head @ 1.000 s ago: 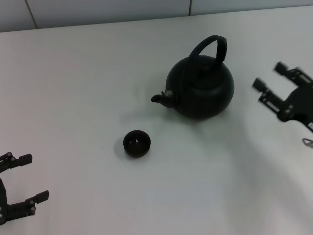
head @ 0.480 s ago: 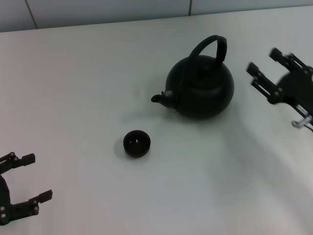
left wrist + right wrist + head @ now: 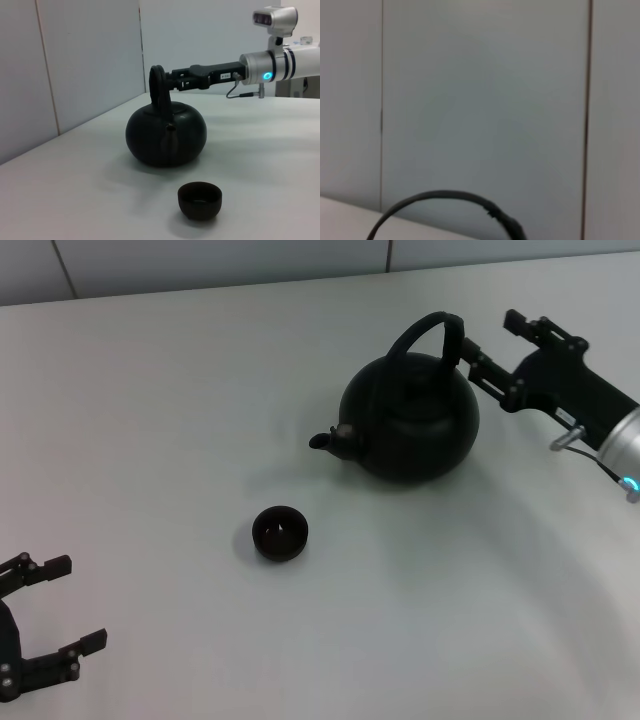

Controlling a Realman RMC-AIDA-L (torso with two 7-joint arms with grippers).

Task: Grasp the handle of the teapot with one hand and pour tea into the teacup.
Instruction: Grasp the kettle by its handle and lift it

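The teapot is seated upright on the table, spout directed toward the robot's left, with the teacup set apart in front of the spout and nearer the robot. The right gripper is positioned at the top of the handle with its jaws spread wide and nothing held; one finger is seen close beside the hoop, and contact cannot be confirmed. Should closure be made with the hoop off-centre between the fingers, the handle may be nudged and the pot rotated or slid. A shallow grip may allow the heavy body to swing during tilting, and tea may be spilled past the small cup. The left gripper is parked open near the table's front edge.
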